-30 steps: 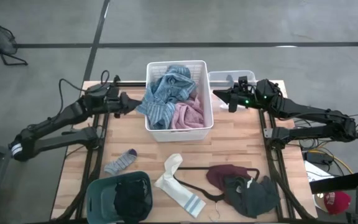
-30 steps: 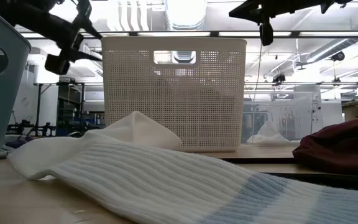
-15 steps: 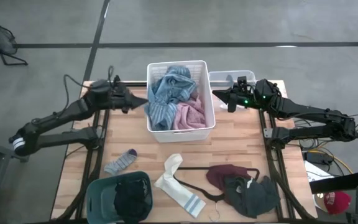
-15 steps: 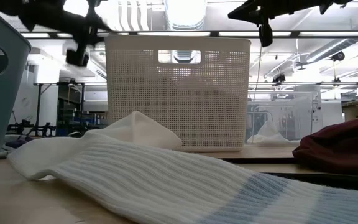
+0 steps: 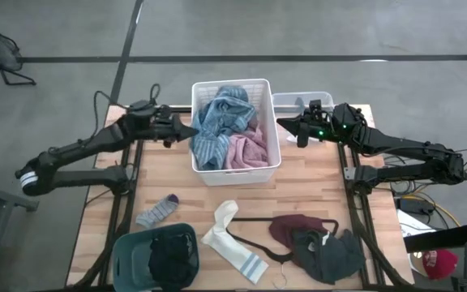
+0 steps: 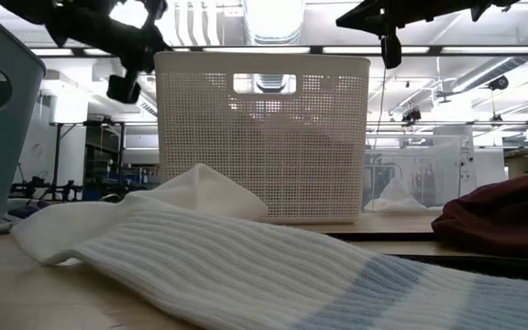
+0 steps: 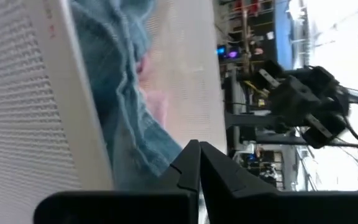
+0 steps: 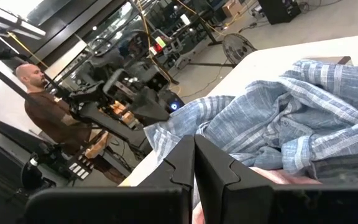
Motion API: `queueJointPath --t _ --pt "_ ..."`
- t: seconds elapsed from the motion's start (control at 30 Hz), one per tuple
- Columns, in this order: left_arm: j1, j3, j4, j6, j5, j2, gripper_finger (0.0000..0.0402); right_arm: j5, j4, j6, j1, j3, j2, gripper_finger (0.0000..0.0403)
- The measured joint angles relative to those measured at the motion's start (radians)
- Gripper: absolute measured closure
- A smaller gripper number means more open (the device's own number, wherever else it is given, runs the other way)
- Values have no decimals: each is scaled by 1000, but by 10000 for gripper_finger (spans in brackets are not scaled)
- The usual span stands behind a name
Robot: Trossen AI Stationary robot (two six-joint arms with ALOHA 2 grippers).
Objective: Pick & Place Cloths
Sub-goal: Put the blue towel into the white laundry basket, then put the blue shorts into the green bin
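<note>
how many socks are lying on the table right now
2. A small grey sock lies near the table's front left, beside the teal bin; a long white sock lies front centre. More may be hidden inside the bins.

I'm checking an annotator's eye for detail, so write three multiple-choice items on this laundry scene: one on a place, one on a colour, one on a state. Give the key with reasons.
1. Where does the blue-grey garment lie?
A. In the white basket
B. In the teal bin
C. On the bare table

2. What colour is the garment beside it in that basket?
A. Black
B. Pink
C. Maroon

3. How do the left end effector's fingers stand?
A. Wide open
B. Shut on a sock
C. Shut, holding nothing

Key: 1 A, the high view shows it heaped inside the basket, draping over the left rim. 2 B, the pink cloth fills the basket's near right corner. 3 C, the left wrist view shows the fingers pressed together with no cloth between them, just over the basket's rim.
</note>
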Motion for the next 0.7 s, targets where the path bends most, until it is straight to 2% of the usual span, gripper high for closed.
queueJointPath --t 0.13,0.3,0.43,0.6,0.7 --pt "0 0 81 -18 84 71 391 -3 0 0 0 0 0 394" --pt "-1 0 275 27 178 117 390 -30 0 3 0 0 0 394" --pt "-3 0 368 62 184 110 390 -92 0 7 0 0 -7 394" --pt "-7 0 473 100 166 88 390 -219 -6 23 15 0 -8 394" --pt "-15 0 539 115 147 81 390 -281 -71 53 37 0 -8 394"
